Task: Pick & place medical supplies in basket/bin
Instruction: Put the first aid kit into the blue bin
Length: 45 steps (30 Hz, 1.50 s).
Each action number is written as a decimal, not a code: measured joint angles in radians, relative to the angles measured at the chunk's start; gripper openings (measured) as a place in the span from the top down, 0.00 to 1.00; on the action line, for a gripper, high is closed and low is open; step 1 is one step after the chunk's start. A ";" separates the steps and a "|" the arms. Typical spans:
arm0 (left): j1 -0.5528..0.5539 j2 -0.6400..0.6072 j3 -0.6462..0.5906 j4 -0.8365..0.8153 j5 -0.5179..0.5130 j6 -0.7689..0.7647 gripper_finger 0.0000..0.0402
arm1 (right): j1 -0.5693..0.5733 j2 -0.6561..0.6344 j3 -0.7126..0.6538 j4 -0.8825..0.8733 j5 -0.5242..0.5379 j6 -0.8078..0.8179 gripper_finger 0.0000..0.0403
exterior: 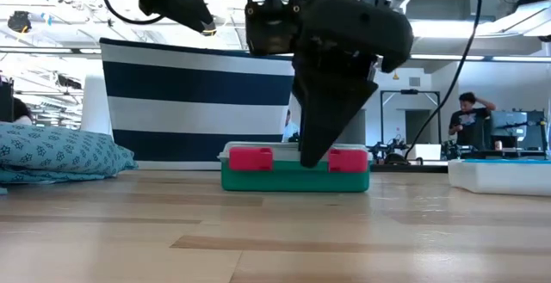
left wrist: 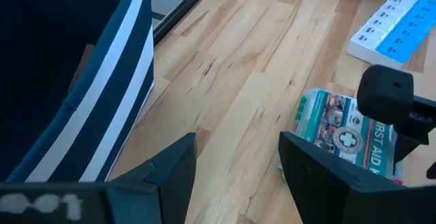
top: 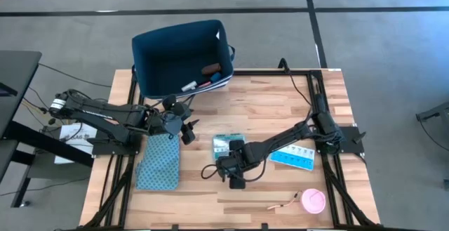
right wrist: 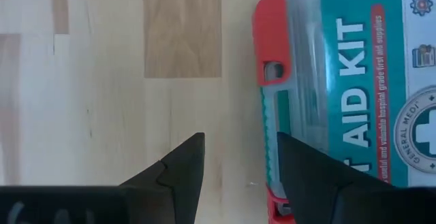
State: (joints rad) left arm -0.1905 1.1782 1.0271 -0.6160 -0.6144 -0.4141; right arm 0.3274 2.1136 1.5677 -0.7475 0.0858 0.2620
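The green-white flat box (top: 228,144), a first aid kit with red clasps (exterior: 250,157), lies flat on the table. My right gripper (top: 233,164) is open and points down at the box's near, clasp edge (right wrist: 269,67). One finger is over bare wood and the other over that edge (right wrist: 240,163). My left gripper (top: 186,129) is open and empty above the table, between the navy bin (top: 182,55) and the box (left wrist: 347,139). The bin holds a brown block (top: 211,68) and a white tube (top: 189,86). The light blue pill organiser (top: 291,158) and the pink disc (top: 313,201) lie on the table.
The flat blue patterned pouch (top: 160,162) lies near the table's left edge, below my left gripper. The bin's striped wall (left wrist: 102,88) stands close beside my left gripper. A thin stick (top: 282,205) lies beside the pink disc. A person (exterior: 469,115) is in the room behind the table.
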 joint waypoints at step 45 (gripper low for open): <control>-0.002 -0.056 0.001 0.010 0.237 -0.051 0.50 | -0.056 0.008 0.732 -0.716 0.319 0.019 0.98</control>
State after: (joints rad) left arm -0.1925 1.1221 1.0283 -0.6061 -0.3778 -0.4647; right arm 0.2711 2.1214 2.2994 -1.4640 0.4050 0.2809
